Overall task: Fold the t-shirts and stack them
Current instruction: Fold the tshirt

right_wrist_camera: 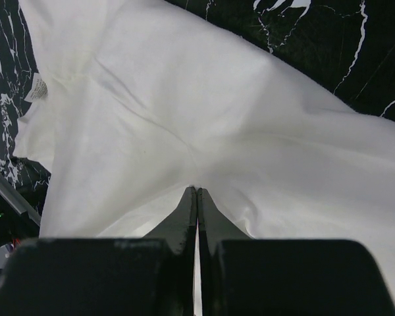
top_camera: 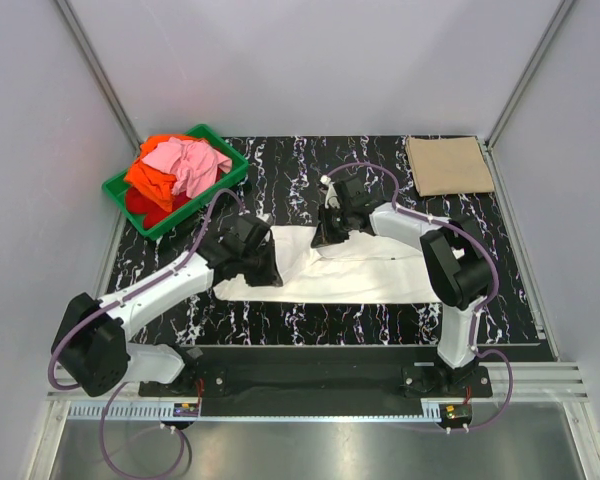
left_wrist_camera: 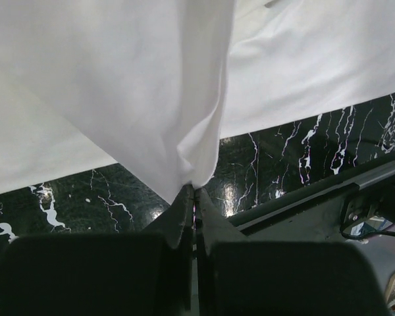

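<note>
A white t-shirt (top_camera: 370, 272) lies partly spread across the middle of the black marbled table (top_camera: 310, 320). My left gripper (top_camera: 270, 268) is at its left end, shut on a bunched corner of the white cloth (left_wrist_camera: 118, 79), which hangs lifted off the table. My right gripper (top_camera: 330, 232) is at the shirt's upper edge, shut on a fold of the same cloth (right_wrist_camera: 184, 112). A tan t-shirt (top_camera: 448, 165) lies folded at the back right corner. Pink (top_camera: 190, 160), orange (top_camera: 148, 178) and red (top_camera: 145, 208) t-shirts are heaped in the crate.
A green plastic crate (top_camera: 225, 180) stands at the back left of the table. A metal rail (top_camera: 540, 380) runs along the near edge by the arm bases. Grey walls close in the sides and back. A small neck label (right_wrist_camera: 36, 89) shows on the white shirt.
</note>
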Available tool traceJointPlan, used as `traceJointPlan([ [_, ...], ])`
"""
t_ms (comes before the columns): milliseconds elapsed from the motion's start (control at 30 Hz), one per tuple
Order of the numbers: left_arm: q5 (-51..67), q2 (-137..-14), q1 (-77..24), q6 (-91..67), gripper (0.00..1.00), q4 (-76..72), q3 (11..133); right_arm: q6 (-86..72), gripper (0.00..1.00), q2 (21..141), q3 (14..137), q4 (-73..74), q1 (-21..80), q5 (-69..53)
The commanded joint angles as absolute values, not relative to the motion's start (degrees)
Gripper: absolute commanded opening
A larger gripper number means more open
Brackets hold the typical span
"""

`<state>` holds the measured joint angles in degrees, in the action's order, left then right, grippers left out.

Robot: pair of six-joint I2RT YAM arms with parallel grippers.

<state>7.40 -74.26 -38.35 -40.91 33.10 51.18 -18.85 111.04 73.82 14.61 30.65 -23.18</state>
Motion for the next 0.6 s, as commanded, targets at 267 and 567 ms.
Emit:
traceJointPlan([
  [267, 2.2, -72.6, -38.3, -41.0, 0.00, 33.9, 49.2, -18.1, 0.00, 107.4, 72.9, 12.7, 31.2, -22.7],
  [567, 0.3, -74.6, -33.8, -38.8, 0.00, 35.8, 48.5, -16.6, 0.00, 109.9, 76.3, 12.8, 31.2, -23.6],
])
